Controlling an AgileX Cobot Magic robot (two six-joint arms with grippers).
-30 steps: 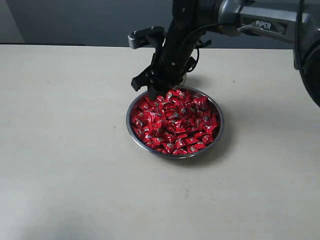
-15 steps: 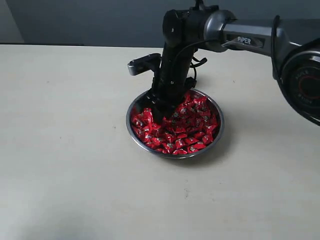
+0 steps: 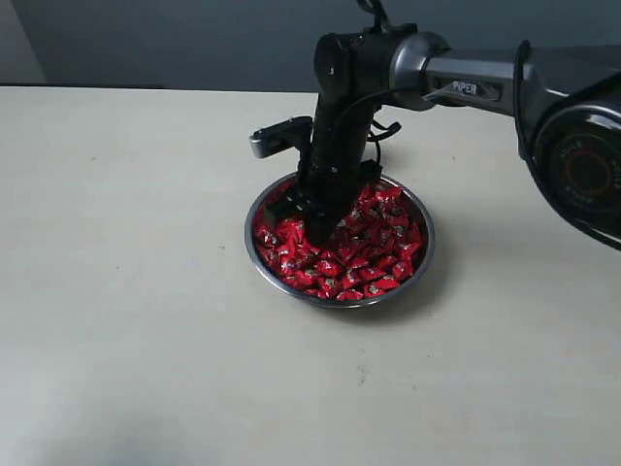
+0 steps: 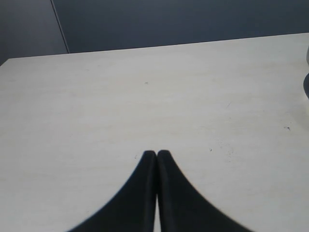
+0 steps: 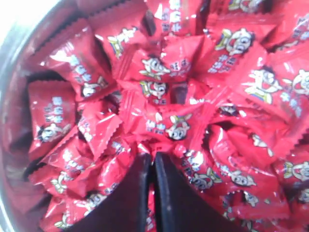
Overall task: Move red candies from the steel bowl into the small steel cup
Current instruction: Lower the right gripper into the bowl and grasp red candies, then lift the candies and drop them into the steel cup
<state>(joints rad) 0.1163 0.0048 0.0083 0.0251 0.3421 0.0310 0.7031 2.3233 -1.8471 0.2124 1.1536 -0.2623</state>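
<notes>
The steel bowl (image 3: pixel 428 243) sits mid-table, heaped with red candies (image 3: pixel 374 254). My right gripper (image 3: pixel 315 231) reaches down from behind into the bowl's left half, tips buried in the pile. In the right wrist view its jaws (image 5: pixel 153 157) are pressed almost together, with a strip of red wrapper pinched between them, candies (image 5: pixel 169 123) all around and the bowl wall (image 5: pixel 9 96) at one side. The small steel cup is hidden behind the right arm. My left gripper (image 4: pixel 157 153) is shut with nothing in it over bare table.
The beige table (image 3: pixel 126 291) spreads wide on every side of the bowl. A dark wall (image 3: pixel 175 39) runs along its far edge. The right arm (image 3: pixel 466 78) stretches in from the right, above the table behind the bowl.
The right gripper came down from the bowl's far rim into the candies, moved toward the bowl's left centre, and its jaws closed. The left gripper stayed shut and still.
</notes>
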